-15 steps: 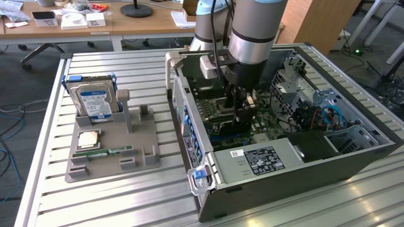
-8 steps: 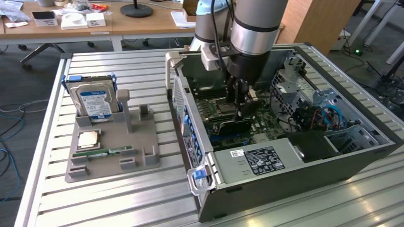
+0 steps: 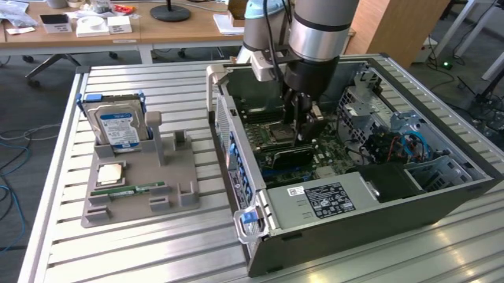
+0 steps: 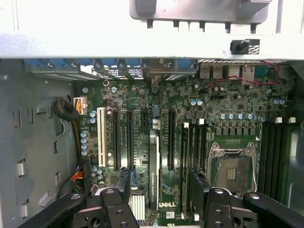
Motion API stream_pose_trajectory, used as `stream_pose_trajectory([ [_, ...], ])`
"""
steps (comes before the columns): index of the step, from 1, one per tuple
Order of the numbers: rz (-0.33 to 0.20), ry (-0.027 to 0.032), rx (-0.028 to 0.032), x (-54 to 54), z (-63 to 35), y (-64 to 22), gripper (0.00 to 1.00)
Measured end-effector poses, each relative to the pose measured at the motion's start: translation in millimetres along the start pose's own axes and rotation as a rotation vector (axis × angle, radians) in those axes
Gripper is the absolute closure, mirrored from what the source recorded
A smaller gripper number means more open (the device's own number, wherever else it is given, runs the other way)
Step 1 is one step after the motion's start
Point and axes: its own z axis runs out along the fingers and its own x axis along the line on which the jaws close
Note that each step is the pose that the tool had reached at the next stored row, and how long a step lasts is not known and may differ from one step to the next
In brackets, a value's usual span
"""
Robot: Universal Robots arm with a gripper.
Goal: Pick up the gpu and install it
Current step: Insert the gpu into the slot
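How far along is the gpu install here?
Done, as it looks: the gpu stands on edge in a motherboard slot inside the case. In hand: nothing; the gripper is open, a finger on either side of the card, above it. Left: cannot tell whether the card is fully seated.

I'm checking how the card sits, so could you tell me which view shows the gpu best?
The wrist view: the gpu stands edge-on in its motherboard slot, between the open gripper's fingers. In the exterior view the gpu is a dark strip just below the gripper.
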Motion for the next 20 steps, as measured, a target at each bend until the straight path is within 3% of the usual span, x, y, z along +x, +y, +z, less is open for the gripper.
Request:
stream_pose_trajectory([
  [12,0.002,0.0001,-0.002,-0.9,-13.5,-0.8,0.37],
  [20,0.002,0.0002,-0.0024,-0.9,-13.8,-1.1,0.37],
])
